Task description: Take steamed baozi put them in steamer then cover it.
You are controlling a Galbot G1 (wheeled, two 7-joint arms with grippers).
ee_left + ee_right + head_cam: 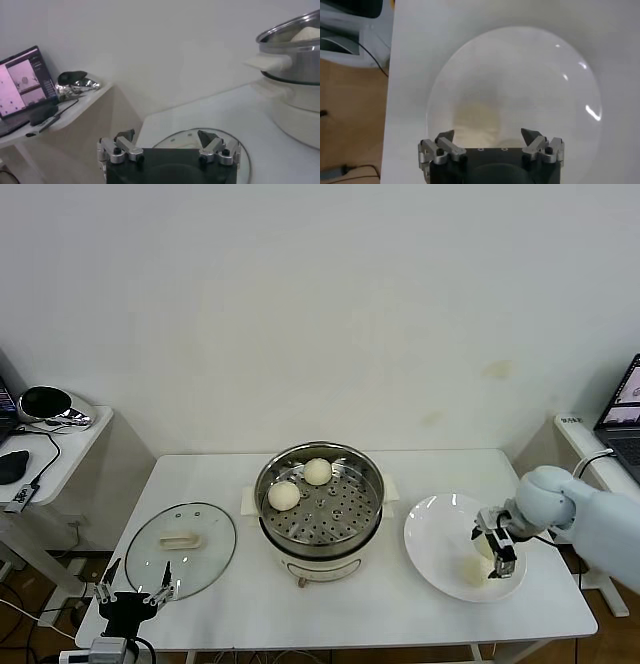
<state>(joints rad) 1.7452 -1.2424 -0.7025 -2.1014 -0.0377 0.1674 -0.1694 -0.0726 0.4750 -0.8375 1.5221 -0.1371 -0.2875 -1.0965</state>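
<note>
The steamer (320, 509) stands mid-table on its white base, uncovered, with two baozi on its perforated tray, one (318, 471) toward the back and one (284, 495) at its left. Two further baozi (473, 570) lie on the white plate (440, 554) to the steamer's right. My right gripper (497, 550) hangs just above that plate, open. In the right wrist view the gripper (488, 136) has its jaws spread either side of the pale baozi (477, 119) below. My left gripper (135, 593) is open and empty at the table's front left corner, beside the glass lid (182, 536).
The left wrist view shows the open left gripper (167, 136), the glass lid (200, 142) and the steamer's side (295, 60). A side table (50, 449) with a mouse and cables stands at the left. A laptop (625, 414) sits at the right.
</note>
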